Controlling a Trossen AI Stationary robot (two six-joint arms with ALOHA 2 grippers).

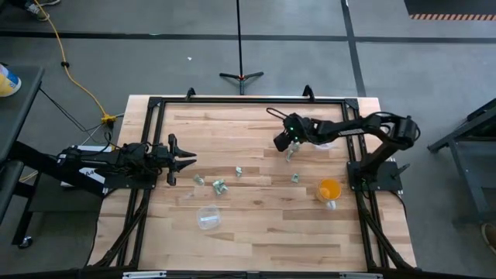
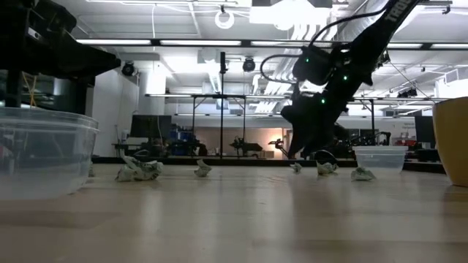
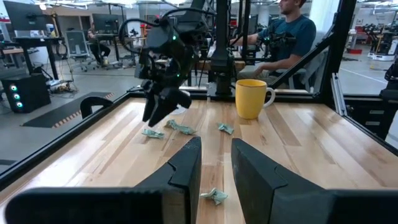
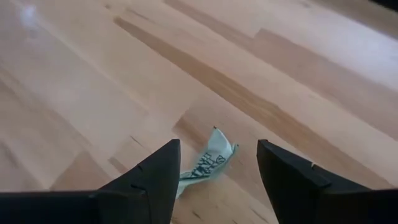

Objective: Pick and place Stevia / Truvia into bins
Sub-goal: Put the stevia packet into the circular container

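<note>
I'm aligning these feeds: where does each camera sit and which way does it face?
High: overhead, straight down on the table; both arms show.
Low: at tabletop height, looking across; the right arm descends.
Left wrist: behind the open left claw, facing the right claw and yellow mug.
Right wrist: above the open right claw, facing down at a packet.
Shared: high and left wrist views both show the mug.

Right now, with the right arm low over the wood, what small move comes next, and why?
Probably lower the right gripper slightly, then close. Its open fingers already straddle a crumpled green-and-white paper packet lying on the wooden table, with nothing gripped yet. The left gripper waits at the table's left.
</note>
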